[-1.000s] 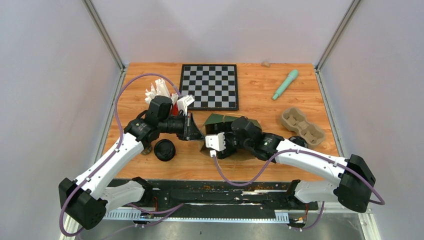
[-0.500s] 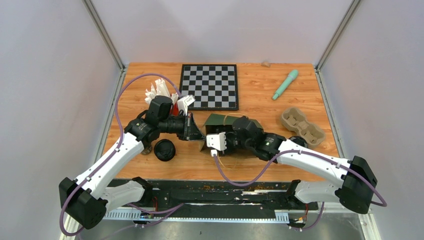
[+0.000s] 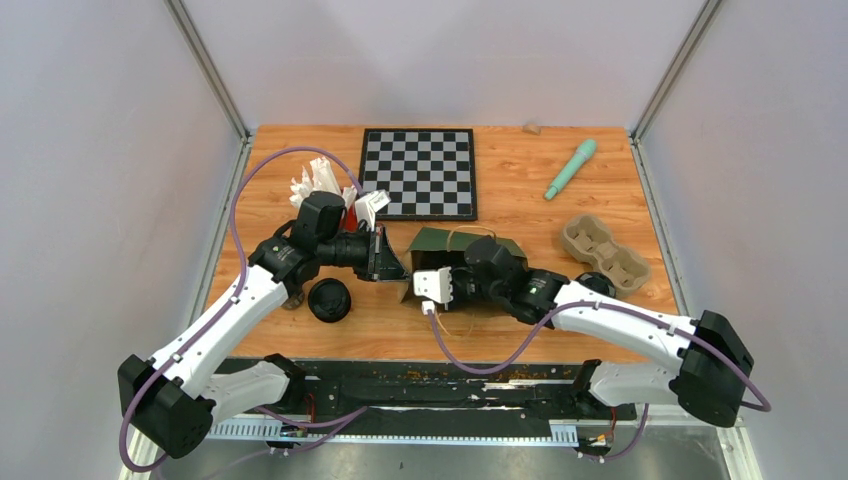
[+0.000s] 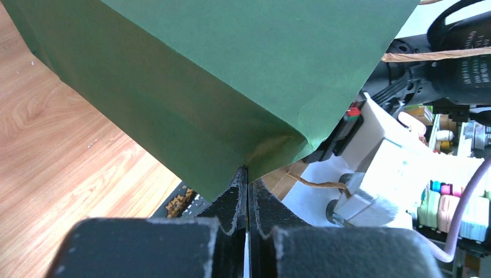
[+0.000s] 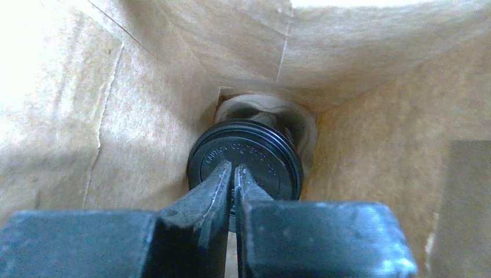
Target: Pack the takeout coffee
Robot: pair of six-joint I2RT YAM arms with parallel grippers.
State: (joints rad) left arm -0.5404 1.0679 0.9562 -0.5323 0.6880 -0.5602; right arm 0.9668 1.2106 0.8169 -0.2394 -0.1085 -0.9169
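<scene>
The green paper bag (image 3: 445,243) appears tipped on its side in the near middle of the wooden table (image 3: 520,180), and both grippers are at it. The left gripper (image 4: 248,176) is pinched tight on a folded corner of the bag's green edge, its fingers pressed together with only the paper between them. A twisted brown paper handle (image 4: 315,184) loops just beyond. The right gripper (image 5: 233,168) reaches inside the bag, where the walls are plain brown kraft. Its jaws stand almost together, with only a thin slit between them. Their tips sit in front of the black lid of a coffee cup (image 5: 260,150), which lies deep in the bag with its lid facing the camera. Whether the tips touch or pinch the lid cannot be told. Raised lettering curves around the lid and seems to read "CAUTION CONTENTS HOT", though the relief is faint and the fingers cover part of it. A pale rounded shape (image 5: 289,113) sits behind the cup at the bag's far end and cannot be made out. Out on the table, a second cup (image 3: 329,299) with a black lid stands just left of the bag, beside the left arm. A third dark cup (image 3: 597,283) shows partly between the right arm and a moulded pulp carrier (image 3: 603,250). The red cup of white wrapped straws (image 3: 320,185) stands behind the left wrist, next to a checkerboard (image 3: 418,173), and a teal tool (image 3: 571,167) lies far right. Small white print on the right arm's black housing (image 4: 472,66) is too small to read.
</scene>
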